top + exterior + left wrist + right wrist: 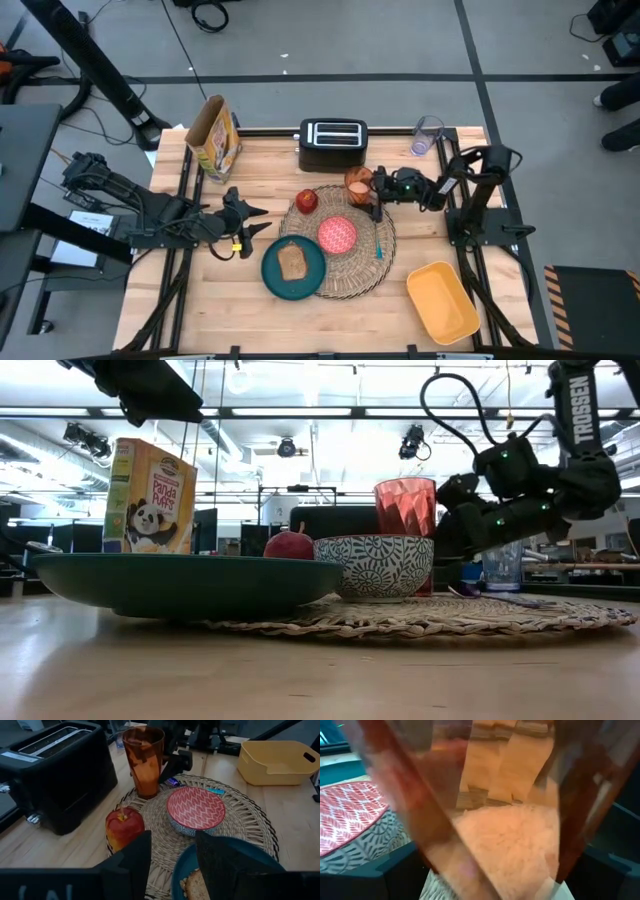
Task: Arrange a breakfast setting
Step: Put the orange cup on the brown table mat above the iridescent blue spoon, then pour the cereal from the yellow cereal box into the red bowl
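A round woven placemat (345, 262) lies mid-table. On it are a teal plate (275, 280) with a toast slice (292, 262), a small red bowl (337, 234), a red apple (306, 201) and a blue spoon (380, 250) at its right rim. An orange cup (358, 183) stands upright at the mat's far edge. My right gripper (374, 190) is at the cup and open around it. The cup fills the right wrist view (485, 805). My left gripper (252, 224) is open and empty, left of the plate, its fingers pointing at the mat (172, 865). My right gripper has the orange cup between its two fingers, which come level from the table's right side. One finger (385, 877) and its mate lie on either side of the cup's lower wall (437, 857). The cup stands upright, its base (148, 794) at the placemat's far edge.
A black toaster (333, 143) stands behind the mat. A cereal box (215, 138) is at the far left and a clear cup (427, 135) at the far right. A yellow bin (443, 300) sits at the near right. Bare wood lies near the front left.
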